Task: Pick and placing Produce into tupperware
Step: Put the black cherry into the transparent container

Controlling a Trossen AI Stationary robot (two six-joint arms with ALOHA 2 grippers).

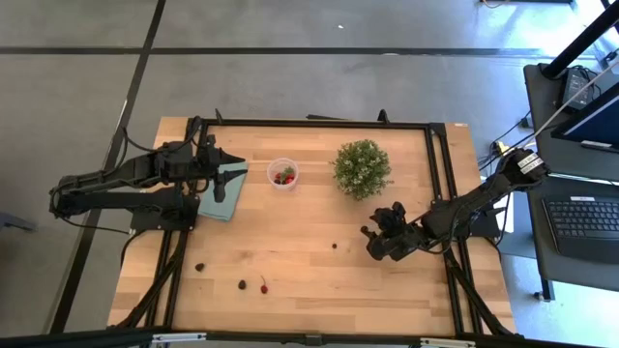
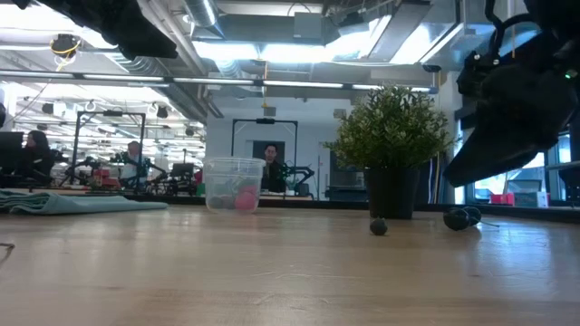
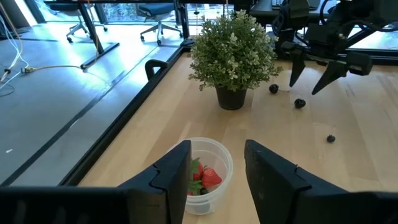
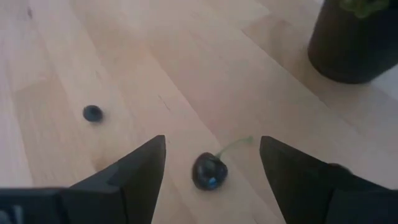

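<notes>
The tupperware [image 1: 282,173] [image 3: 209,175] [image 2: 234,184] is a small clear cup standing on the table, with red and dark pieces inside. My left gripper [image 1: 238,173] [image 3: 217,152] is open and hovers just left of it, touching nothing. My right gripper [image 1: 371,240] [image 4: 212,155] is open, above a dark cherry-like piece with a green stem [image 4: 209,172] [image 2: 462,217] that lies on the wood between its fingers. More produce lies loose: a small dark berry [image 1: 334,246] [image 4: 92,112] [image 2: 379,226] and three pieces near the near edge [image 1: 242,285].
A bushy potted plant [image 1: 362,168] [image 3: 233,46] [image 2: 391,145] stands right of the cup, close behind my right gripper. A flat teal rectangle [image 1: 222,193] [image 2: 63,204] lies under my left arm. Black rails [image 1: 440,174] run along the table's sides. People sit in the room beyond.
</notes>
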